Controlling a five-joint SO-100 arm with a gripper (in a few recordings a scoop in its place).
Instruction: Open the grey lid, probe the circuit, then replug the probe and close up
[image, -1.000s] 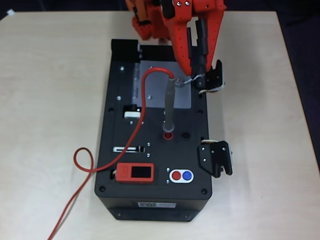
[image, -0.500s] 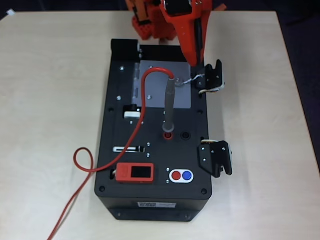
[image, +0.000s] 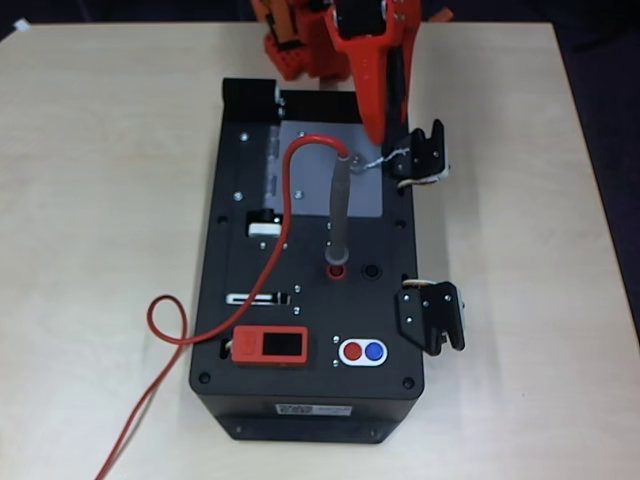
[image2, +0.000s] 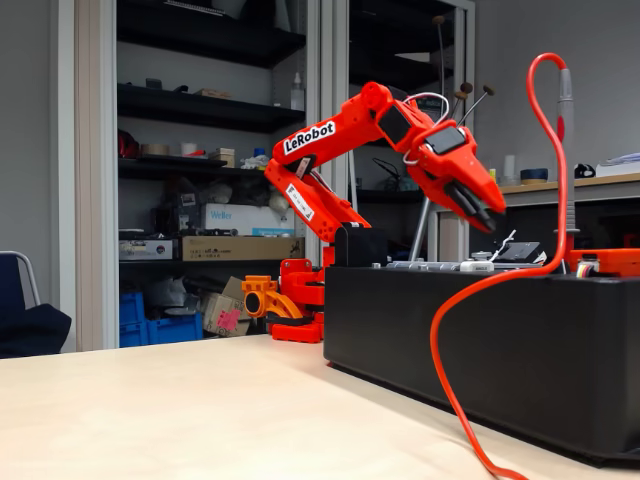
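Upright probe and red wire (arching) crowd grey lid.

Red arm bent forward, tool closed, angled down

Even, bright indoor light, faint shadows, both views slightly soft

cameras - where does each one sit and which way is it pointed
Overhead view: above the table, looking straight down on the black box; the arm's gripper enters from the top edge, over the grey lid.
Fixed view: low at table height, looking sideways along the table; the whole arm and its gripper show above the box.
Both views share the box, the upright probe and its red wire.
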